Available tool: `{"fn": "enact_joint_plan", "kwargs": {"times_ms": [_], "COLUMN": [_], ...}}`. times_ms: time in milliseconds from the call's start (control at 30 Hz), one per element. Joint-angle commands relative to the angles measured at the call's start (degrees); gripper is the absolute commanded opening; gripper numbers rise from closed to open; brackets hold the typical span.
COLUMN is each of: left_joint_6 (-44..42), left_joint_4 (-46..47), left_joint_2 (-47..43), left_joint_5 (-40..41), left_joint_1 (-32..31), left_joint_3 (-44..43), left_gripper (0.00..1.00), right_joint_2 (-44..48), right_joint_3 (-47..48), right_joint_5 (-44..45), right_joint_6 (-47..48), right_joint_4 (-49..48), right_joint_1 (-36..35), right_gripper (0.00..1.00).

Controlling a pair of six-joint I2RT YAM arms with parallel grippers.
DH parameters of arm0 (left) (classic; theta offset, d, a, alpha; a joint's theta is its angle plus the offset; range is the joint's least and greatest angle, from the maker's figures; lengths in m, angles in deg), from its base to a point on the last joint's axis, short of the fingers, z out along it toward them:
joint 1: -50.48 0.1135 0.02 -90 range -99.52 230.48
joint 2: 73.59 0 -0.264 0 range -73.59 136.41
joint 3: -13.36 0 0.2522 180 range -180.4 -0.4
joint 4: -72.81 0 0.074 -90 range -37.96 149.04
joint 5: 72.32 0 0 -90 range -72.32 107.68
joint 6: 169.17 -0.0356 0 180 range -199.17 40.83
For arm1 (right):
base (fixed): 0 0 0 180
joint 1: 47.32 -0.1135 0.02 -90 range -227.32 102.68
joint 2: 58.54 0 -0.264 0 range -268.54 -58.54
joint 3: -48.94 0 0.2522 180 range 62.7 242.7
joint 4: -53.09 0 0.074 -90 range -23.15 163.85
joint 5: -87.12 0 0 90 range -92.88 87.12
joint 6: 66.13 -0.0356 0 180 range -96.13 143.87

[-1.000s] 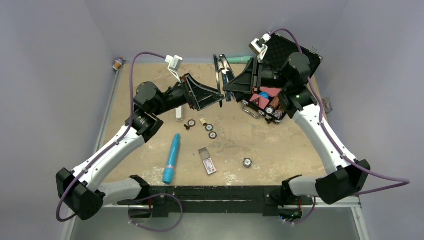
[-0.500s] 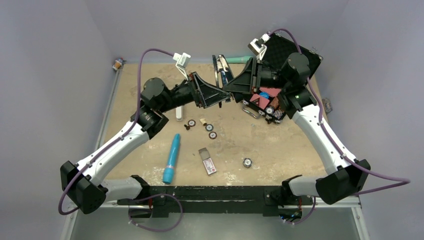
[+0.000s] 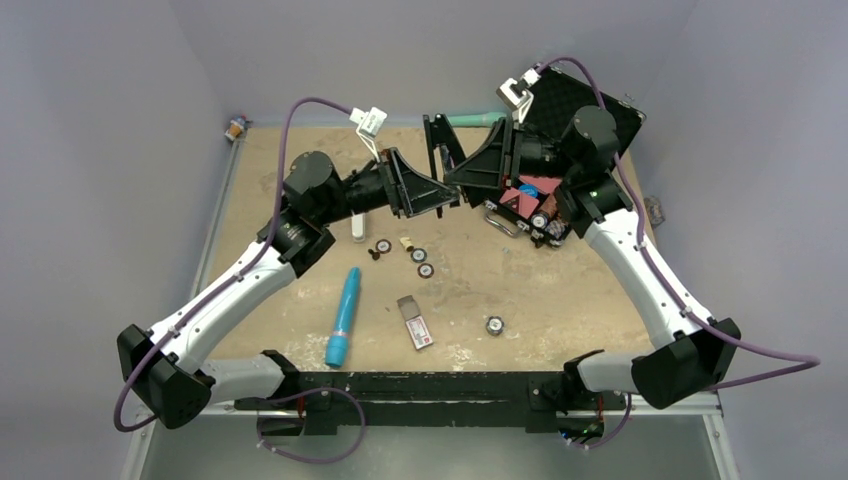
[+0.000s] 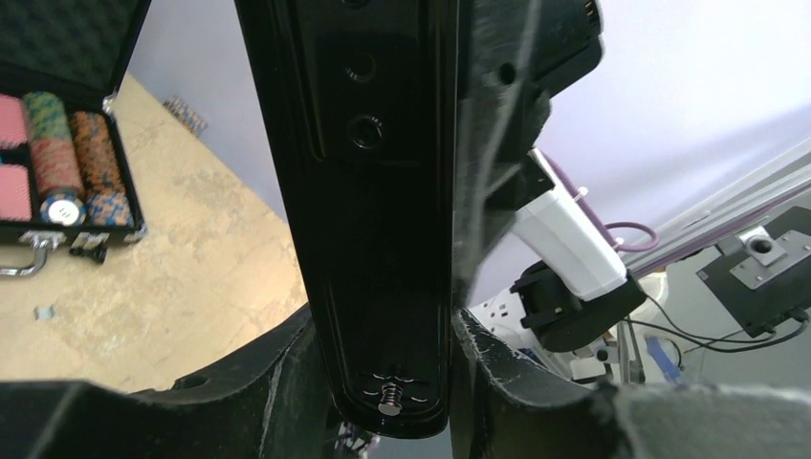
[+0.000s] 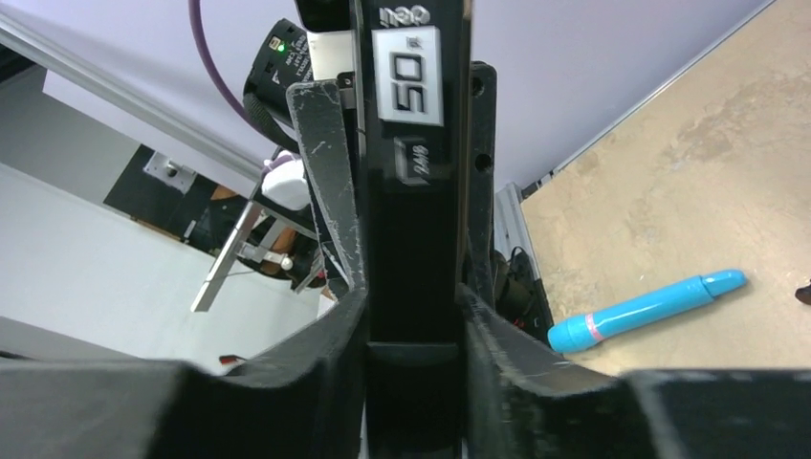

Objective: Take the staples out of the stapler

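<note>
Plainly, the stapler [image 3: 437,142] is off the worktop [image 3: 560,290], held in the air between the two sets of jaws, which meet nose to nose. The right jaws are clamped on its labelled top side. The left jaws press against both flanks of its black underside, so both grip it. No strip of staples shows beside either pair or below them on the worktop, and I cannot tell whether the magazine stands open. I judge the unloading not yet done: opening the magazine and drawing the staples out remains.
</note>
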Motion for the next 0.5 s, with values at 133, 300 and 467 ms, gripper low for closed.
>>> {"fn": "enact_joint_plan", "kwargs": {"times_ms": [133,300,467], "left_joint_6": [-6.61,-8.61,-10.31], "left_joint_4": [-18.37,-28.4,-36.67], "left_joint_2": [-2.48,-1.92,-1.0], "left_joint_5": [2.87,6.22,11.92], "left_joint_1": [-0.04,-0.05,-0.06], "left_joint_3": [-4.61,-5.48,-5.71], "left_gripper": [0.0,0.0,0.0], "right_joint_2": [2.16,2.25,1.41], "right_joint_3": [2.11,1.65,1.87], "right_joint_5": [4.81,12.78,23.07], "right_joint_6": [14.46,22.79,30.9], "right_joint_4": [16.27,28.59,40.23], "right_joint_1": [0.0,0.94,1.06], "right_gripper": [0.7,0.73,0.73]}}
